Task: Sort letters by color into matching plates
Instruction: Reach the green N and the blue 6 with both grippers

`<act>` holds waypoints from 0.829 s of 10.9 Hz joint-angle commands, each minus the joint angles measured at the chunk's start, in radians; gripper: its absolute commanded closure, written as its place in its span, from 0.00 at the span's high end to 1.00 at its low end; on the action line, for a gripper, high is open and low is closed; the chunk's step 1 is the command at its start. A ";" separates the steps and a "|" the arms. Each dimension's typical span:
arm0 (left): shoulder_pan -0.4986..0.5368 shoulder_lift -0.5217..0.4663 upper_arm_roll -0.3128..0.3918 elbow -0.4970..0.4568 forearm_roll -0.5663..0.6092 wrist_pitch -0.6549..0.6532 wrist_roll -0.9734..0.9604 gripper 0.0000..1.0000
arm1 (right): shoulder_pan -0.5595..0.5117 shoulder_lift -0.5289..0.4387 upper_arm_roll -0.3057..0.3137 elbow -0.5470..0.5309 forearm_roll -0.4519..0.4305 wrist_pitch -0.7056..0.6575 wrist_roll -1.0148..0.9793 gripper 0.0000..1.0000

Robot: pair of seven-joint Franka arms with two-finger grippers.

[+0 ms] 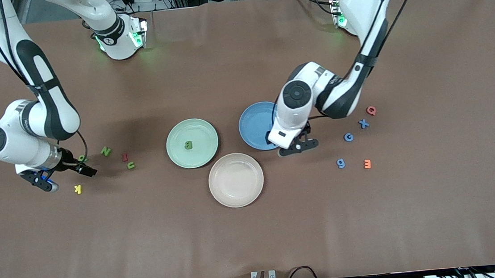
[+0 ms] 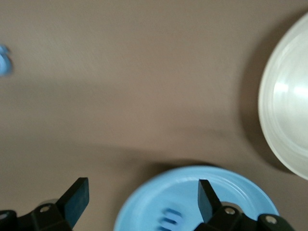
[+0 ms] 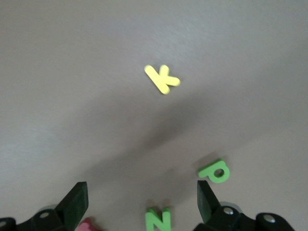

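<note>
While the left gripper [image 1: 296, 147] is held wide open and empty over the blue plate [image 1: 253, 127], a blue letter [image 2: 169, 219] is seen lying in it. Same deal for the right gripper [image 1: 63, 175]: spread wide, nothing gripped, moving near the green P [image 3: 214, 171].

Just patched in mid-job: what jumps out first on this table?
Three plates cluster mid-table: the green plate holding a green letter B, the blue plate beside it, and an empty beige plate nearer the front camera. The left tool hangs open over the blue plate's edge, where a blue letter lies. The right tool hangs open over green letters at its end.
</note>
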State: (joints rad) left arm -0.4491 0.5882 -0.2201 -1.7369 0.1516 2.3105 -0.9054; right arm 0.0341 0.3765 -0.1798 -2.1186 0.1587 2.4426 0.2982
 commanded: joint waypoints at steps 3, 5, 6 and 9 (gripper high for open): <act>0.102 -0.039 -0.004 -0.020 0.025 -0.019 0.152 1.00 | -0.016 -0.114 0.013 -0.220 0.013 0.148 0.013 1.00; 0.134 -0.033 -0.005 -0.013 0.043 -0.013 0.177 1.00 | -0.011 -0.128 0.013 -0.291 0.027 0.226 0.015 1.00; 0.148 -0.033 -0.004 -0.016 0.043 -0.013 0.177 1.00 | -0.005 -0.137 0.013 -0.306 0.036 0.236 0.016 1.00; 0.196 -0.038 -0.005 -0.016 0.069 -0.011 0.206 1.00 | 0.042 -0.143 0.013 -0.348 0.068 0.312 0.093 1.00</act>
State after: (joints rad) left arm -0.2831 0.5681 -0.2176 -1.7397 0.1818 2.3040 -0.7303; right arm 0.0419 0.2800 -0.1738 -2.4025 0.2029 2.6958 0.3195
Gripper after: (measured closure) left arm 0.000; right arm 0.000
